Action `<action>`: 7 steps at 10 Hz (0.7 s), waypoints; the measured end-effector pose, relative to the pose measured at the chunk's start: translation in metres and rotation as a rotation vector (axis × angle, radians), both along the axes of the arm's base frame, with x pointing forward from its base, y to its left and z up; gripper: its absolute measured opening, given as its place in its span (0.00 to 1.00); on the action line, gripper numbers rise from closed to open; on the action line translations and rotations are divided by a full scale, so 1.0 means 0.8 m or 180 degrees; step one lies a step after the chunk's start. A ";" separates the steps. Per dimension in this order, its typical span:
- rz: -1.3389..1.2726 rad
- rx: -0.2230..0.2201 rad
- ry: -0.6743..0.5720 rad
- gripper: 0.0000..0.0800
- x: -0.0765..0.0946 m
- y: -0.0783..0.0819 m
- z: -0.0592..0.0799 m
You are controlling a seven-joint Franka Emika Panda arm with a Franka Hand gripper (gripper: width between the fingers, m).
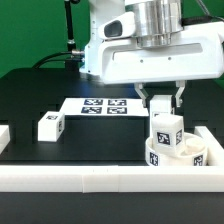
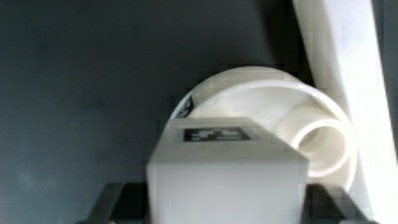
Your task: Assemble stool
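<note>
The round white seat [image 1: 190, 160] lies in the front corner on the exterior view's right, against the white rails. My gripper [image 1: 162, 104] is straight above it, shut on a white tagged leg [image 1: 166, 132] that stands upright on the seat. In the wrist view the leg [image 2: 231, 165] fills the space between the dark fingers [image 2: 121, 205], with the seat's ring rim [image 2: 267, 95] beyond it. A second leg [image 1: 50, 125] lies loose on the black table at the exterior view's left. I cannot make out a third leg.
The marker board [image 1: 105, 105] lies flat at the middle back. A long white rail [image 1: 90, 180] runs along the front edge, and another rail [image 2: 347, 40] runs beside the seat. Black cables hang behind the arm.
</note>
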State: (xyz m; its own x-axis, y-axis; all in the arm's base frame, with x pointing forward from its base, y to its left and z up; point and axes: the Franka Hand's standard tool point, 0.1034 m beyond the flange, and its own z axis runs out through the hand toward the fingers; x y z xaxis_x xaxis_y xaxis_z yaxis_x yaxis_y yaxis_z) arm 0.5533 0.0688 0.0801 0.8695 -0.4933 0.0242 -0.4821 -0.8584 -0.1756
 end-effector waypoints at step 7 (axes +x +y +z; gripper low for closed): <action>-0.2838 0.0610 0.0334 0.42 0.001 0.031 0.002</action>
State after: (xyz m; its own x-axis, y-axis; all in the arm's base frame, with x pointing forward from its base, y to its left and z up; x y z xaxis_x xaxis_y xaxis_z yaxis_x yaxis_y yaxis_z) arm 0.5540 0.0935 0.0817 0.1580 -0.9699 -0.1850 -0.9734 -0.1215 -0.1944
